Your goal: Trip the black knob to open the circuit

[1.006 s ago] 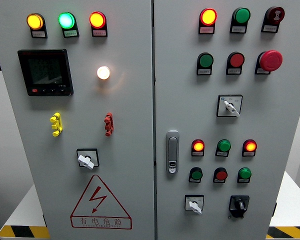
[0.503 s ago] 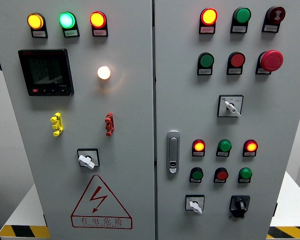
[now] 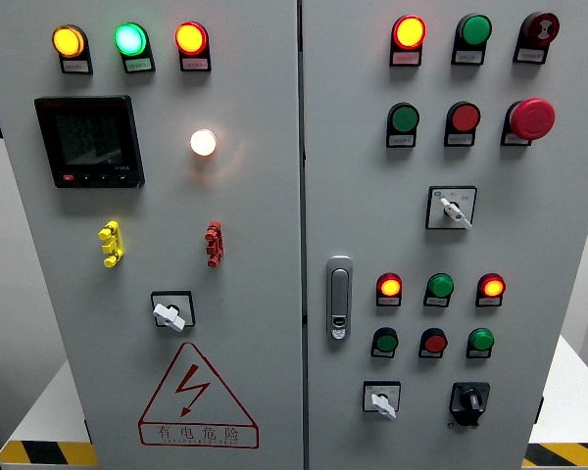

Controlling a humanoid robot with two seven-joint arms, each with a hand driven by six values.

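The black knob (image 3: 467, 399) sits on a black square plate at the lower right of the right cabinet door, its pointer standing roughly upright. To its left is a white rotary switch (image 3: 381, 400) with its lever tilted down to the right. Neither of my hands nor any arm shows in the head view.
The grey cabinet has two doors split by a seam, with a door handle (image 3: 339, 297) on the right one. Lit lamps, push buttons, a red mushroom stop button (image 3: 531, 117), another white selector (image 3: 452, 209) and a black meter (image 3: 88, 140) fill the panels. A warning triangle (image 3: 196, 397) sits low left.
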